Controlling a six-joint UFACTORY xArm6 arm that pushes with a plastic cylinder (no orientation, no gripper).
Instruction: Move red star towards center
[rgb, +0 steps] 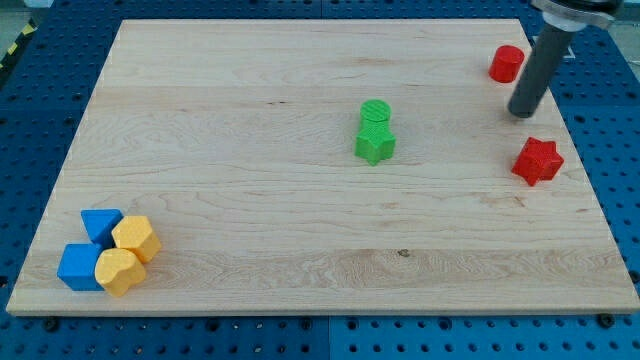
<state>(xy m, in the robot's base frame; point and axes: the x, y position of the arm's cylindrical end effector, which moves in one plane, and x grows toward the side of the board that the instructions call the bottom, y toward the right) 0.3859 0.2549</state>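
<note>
The red star (537, 160) lies near the board's right edge, a little above mid-height. My tip (520, 113) is just above it and slightly to its left, apart from it. A red cylinder (506, 63) sits at the view's top right, up and left of my tip. A green cylinder (376, 115) and a green star (374, 144) touch each other near the board's center.
At the view's bottom left a cluster holds a blue triangle-like block (101, 225), a blue cube (79, 267), a yellow hexagon (135, 238) and a yellow heart-like block (119, 272). The wooden board (250, 120) lies on a blue perforated table.
</note>
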